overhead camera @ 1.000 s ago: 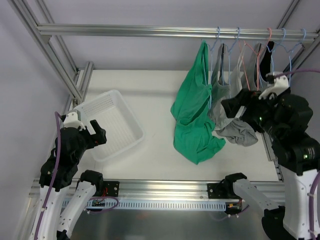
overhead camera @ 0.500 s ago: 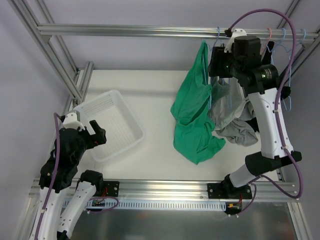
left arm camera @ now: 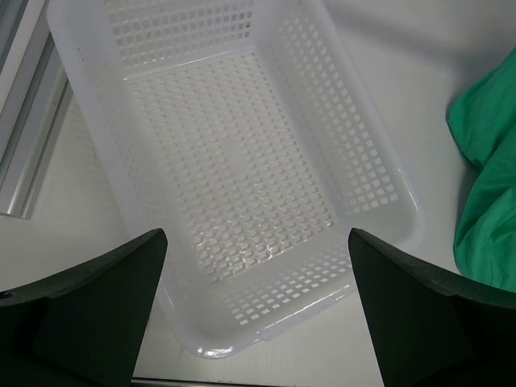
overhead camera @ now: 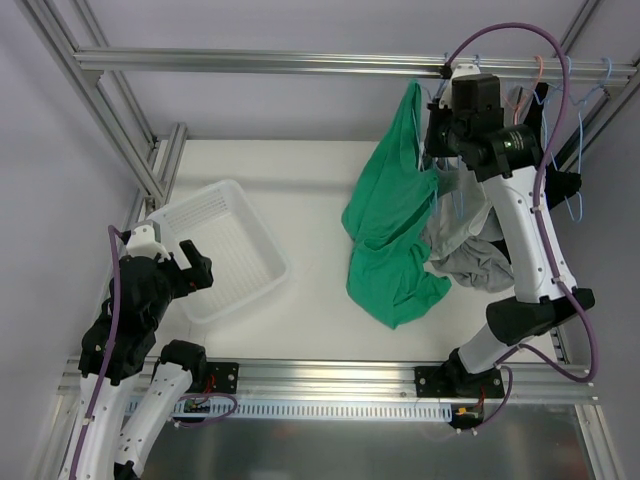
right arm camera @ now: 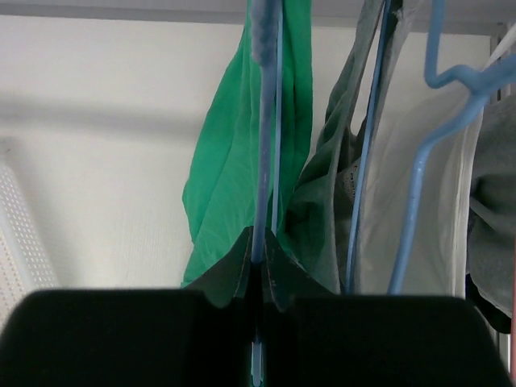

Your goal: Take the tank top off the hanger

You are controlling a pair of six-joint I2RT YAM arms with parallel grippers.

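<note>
Right gripper (right arm camera: 256, 255), swung up to the rail, is pinching the blue hanger (right arm camera: 261, 161) carrying the green tank top (right arm camera: 218, 177), likely steadying it; left gripper (left arm camera: 256, 238) is idling spread.

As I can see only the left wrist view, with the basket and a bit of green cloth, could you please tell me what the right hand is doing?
Observer: The right hand is up at the rail, shut on a blue hanger, with the green tank top draped just behind the wire.
Operator: Thank you. Is the top off the rail?
Observer: No. In the top view it hangs from the rail, at the left end of the row of hangers.
Operator: Is anything hanging close to it?
Observer: Yes, a grey garment hangs on the next hanger along, right against the green one.
</note>
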